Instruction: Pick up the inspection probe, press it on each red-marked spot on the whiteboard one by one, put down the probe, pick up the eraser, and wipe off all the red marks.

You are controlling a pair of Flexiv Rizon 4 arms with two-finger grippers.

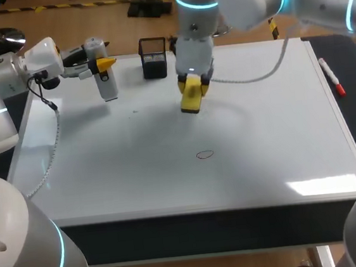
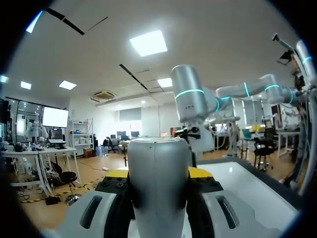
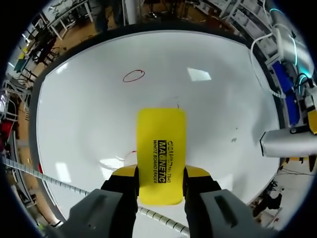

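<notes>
My left gripper (image 1: 103,64) is shut on the inspection probe (image 1: 104,77), a grey-white cylinder held over the whiteboard's (image 1: 171,185) back left corner. In the left wrist view the probe (image 2: 158,183) fills the space between the yellow-tipped fingers (image 2: 199,172). My right gripper (image 1: 192,83) is shut on the yellow eraser (image 1: 191,97), which points down low over the board's back middle. The eraser (image 3: 161,148) sits between the right gripper's (image 3: 161,171) fingers. One red circle mark (image 1: 204,155) lies on the board nearer the front; the mark (image 3: 133,76) is ahead of the eraser.
A black mesh holder (image 1: 153,57) stands at the back edge between the two grippers. A red-capped marker (image 1: 332,77) lies on the dark strip right of the board. A coiled cable (image 1: 53,153) hangs along the board's left side.
</notes>
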